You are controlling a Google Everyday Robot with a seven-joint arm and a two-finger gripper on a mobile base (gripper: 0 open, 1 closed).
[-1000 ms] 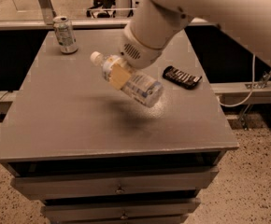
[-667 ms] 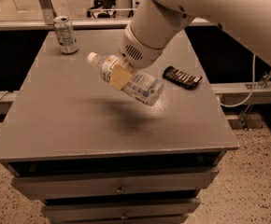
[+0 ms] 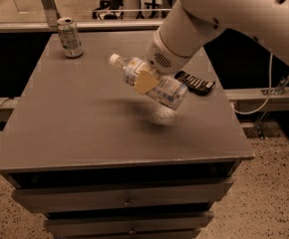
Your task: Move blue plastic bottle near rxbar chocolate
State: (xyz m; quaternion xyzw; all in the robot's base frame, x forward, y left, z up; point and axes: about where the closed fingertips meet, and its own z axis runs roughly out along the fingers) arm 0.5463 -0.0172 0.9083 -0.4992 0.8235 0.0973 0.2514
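Note:
The blue plastic bottle (image 3: 152, 82) is clear with a white cap and a pale label. It hangs tilted above the middle of the grey table (image 3: 84, 128), cap pointing up and left. My gripper (image 3: 147, 81) is shut on the bottle's middle; one tan finger (image 3: 144, 83) shows across the label. The rxbar chocolate (image 3: 195, 82) is a flat dark bar lying on the table at the right, just beyond the bottle's base and partly hidden by it.
A silver-green drink can (image 3: 70, 37) stands upright at the table's back left corner. The table has drawers below its front edge. A white cable (image 3: 264, 96) hangs off to the right beside a low shelf.
The bottle in my gripper has moved a little to the right, toward the dark bar. The can and the bar have not moved.

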